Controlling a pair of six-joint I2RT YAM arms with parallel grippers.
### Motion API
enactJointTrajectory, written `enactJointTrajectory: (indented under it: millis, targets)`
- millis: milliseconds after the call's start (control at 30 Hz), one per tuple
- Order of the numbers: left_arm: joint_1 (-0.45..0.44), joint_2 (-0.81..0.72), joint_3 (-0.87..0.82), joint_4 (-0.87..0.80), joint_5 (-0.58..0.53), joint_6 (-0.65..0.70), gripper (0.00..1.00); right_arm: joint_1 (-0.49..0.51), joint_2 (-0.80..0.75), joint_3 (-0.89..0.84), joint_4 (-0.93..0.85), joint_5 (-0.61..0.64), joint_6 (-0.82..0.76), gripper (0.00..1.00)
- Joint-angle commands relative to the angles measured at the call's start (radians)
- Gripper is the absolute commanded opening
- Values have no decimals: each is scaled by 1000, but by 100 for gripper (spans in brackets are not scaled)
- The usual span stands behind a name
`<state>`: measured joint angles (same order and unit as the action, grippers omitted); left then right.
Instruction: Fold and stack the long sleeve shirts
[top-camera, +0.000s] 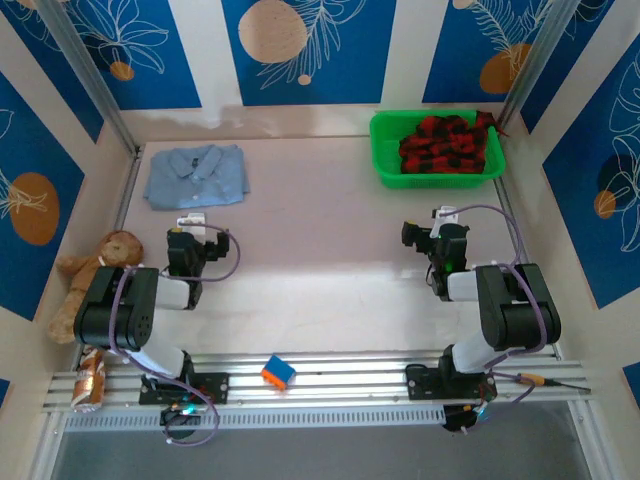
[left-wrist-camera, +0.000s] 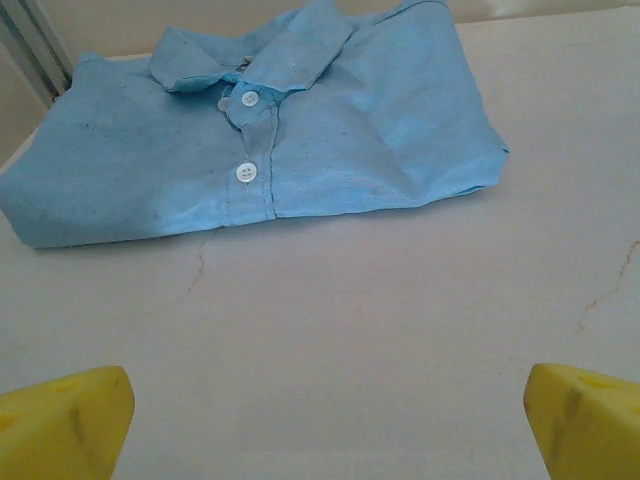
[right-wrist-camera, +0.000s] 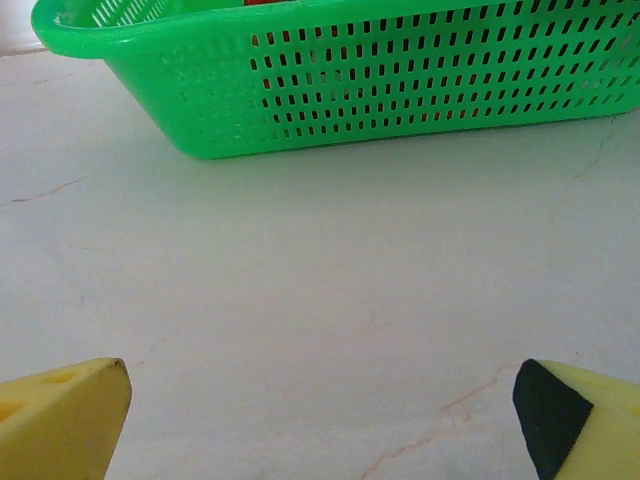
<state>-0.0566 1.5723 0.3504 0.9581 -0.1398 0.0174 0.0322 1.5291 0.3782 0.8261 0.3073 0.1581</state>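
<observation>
Blue shirt (top-camera: 195, 176) folded, far left of bench (top-camera: 320, 235). Checked shirt (top-camera: 445, 143) bunched in basket (top-camera: 384, 168). Left tool (left-wrist-camera: 325, 420), right tool (right-wrist-camera: 320, 420) wide open, empty.

At the upper left of the top view the collared shirt (top-camera: 195, 175) is plain light blue, with white buttons (left-wrist-camera: 245, 172). At the upper right the checked shirt (top-camera: 445, 145) is red and black, and the basket (top-camera: 440, 180) around it is bright green. The table (top-camera: 320, 230) is pale pinkish white. The walls (top-camera: 310, 40) are blue with white leaves and orange circles. The left gripper's fingertips (left-wrist-camera: 60, 420) are yellow.
</observation>
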Motion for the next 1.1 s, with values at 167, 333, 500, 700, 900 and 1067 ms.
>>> enactJointTrajectory:
  millis: [167,333,500,700,900,1067]
  targets:
    - [-6,-10,-2,28,-12,-10,100,2,-7,10,32,1,-9,99]
    - [-6,-11,-2,28,-12,-10,100,0,-8,10,32,1,-9,99]
    - [-6,-11,-2,28,-12,-10,100,0,-7,11,31,1,-9,99]
    - [-6,-9,-1,26,-13,-10,100,0,-7,11,31,0,-9,99]
    - [-6,-13,-4,32,-10,-9,100,1,-20,10,33,4,-7,99]
    - [-54,-291,85,-392,-108,-27,100,94,-248,183,-544,148,27,99]
